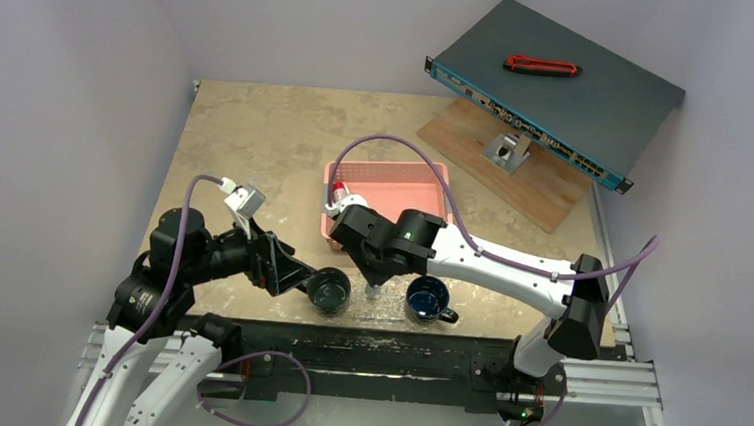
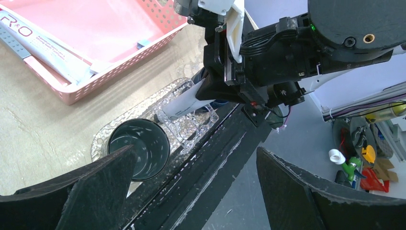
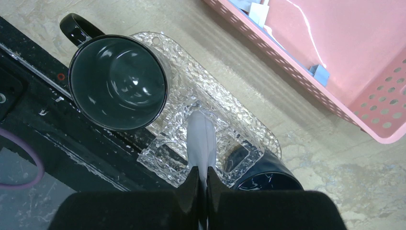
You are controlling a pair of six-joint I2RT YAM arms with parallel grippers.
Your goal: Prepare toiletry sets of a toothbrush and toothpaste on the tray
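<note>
1. Top external view: a clear, bumpy plastic tray (image 3: 191, 81) lay at the near edge of the tan counter (image 1: 258, 135), between the two arms.
2. A dark mug stood at each end of the tray, the left mug (image 1: 328, 291) and the right mug (image 1: 428, 299).
3. The right tool (image 3: 202, 175) was clamped tight on a pale toothpaste tube (image 3: 201, 139). It held the tube by its upper end, pointing down.
4. The tube's lower end was at a raised clear slotted piece in the middle of the tray. Whether it touched that piece could not be told.
5. The left tool (image 2: 195, 151) stood wide open with nothing between its fingers, well above the counter and just to the side of the left mug.
6. A pink slotted basket (image 2: 158, 40) sat on the counter just behind the tray.
7. In the basket lay a second toothpaste tube (image 2: 48, 50), white with a red end, against the left wall.
</note>
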